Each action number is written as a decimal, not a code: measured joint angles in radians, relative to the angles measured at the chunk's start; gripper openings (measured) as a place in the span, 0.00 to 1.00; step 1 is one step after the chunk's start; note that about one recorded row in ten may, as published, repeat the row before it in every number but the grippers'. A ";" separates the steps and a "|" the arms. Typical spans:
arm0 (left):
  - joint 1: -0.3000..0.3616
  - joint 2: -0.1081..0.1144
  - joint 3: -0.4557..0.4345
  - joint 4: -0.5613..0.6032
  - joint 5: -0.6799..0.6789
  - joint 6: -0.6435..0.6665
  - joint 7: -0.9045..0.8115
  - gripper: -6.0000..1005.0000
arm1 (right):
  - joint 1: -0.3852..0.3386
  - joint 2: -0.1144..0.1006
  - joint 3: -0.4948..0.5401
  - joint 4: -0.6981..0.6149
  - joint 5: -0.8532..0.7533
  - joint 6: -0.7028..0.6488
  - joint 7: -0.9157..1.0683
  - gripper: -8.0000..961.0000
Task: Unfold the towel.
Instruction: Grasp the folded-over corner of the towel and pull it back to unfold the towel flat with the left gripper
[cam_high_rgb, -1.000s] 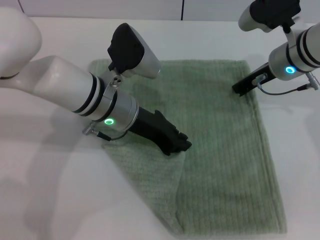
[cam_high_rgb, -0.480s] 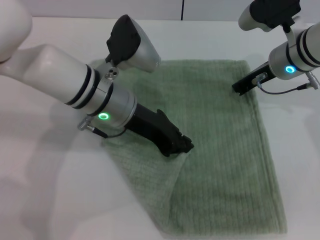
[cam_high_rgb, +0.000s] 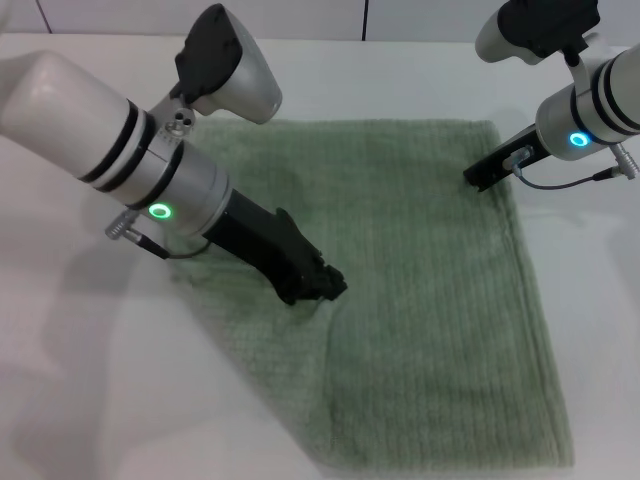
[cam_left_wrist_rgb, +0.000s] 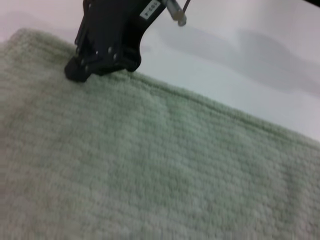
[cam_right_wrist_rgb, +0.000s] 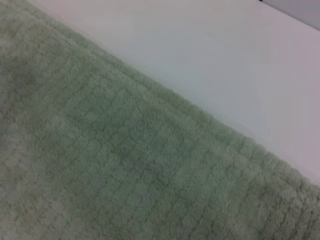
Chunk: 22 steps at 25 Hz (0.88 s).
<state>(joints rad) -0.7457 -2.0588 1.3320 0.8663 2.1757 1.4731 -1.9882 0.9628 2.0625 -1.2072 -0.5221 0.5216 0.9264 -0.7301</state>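
Note:
The sage-green towel (cam_high_rgb: 440, 300) lies on the white table, mostly spread out, with a paler flap still raised along its near left side. My left gripper (cam_high_rgb: 318, 287) is low over the towel's left middle, shut on that flap where a crease runs down from it. My right gripper (cam_high_rgb: 478, 178) is at the towel's far right edge, shut on the cloth near the corner. The left wrist view shows the right gripper (cam_left_wrist_rgb: 80, 70) with its tip on the towel's hem (cam_left_wrist_rgb: 210, 107). The right wrist view shows ribbed towel (cam_right_wrist_rgb: 100, 165), its hem and white table.
The white table (cam_high_rgb: 80, 380) surrounds the towel, with bare surface to the left and along the far side. My left arm's white body (cam_high_rgb: 110, 140) reaches over the towel's far left corner. The right arm's cable (cam_high_rgb: 560, 183) hangs by the towel's right edge.
My left gripper has moved left and slightly away from me, dragging the flap with it. The fold has opened wider and the towel's left side lies flatter. The right gripper has not moved.

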 joint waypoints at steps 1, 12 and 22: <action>0.001 0.000 -0.003 0.012 0.011 0.012 -0.007 0.07 | 0.000 0.000 0.000 0.000 0.000 0.000 0.000 0.01; 0.013 0.002 -0.030 0.120 0.096 0.122 -0.046 0.07 | 0.011 0.001 0.000 0.014 0.000 -0.002 -0.009 0.01; 0.008 0.001 -0.068 0.162 0.188 0.223 -0.064 0.07 | 0.021 0.001 0.000 0.019 0.000 -0.003 -0.010 0.01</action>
<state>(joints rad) -0.7374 -2.0578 1.2641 1.0286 2.3633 1.6964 -2.0524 0.9834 2.0632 -1.2072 -0.5033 0.5216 0.9233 -0.7402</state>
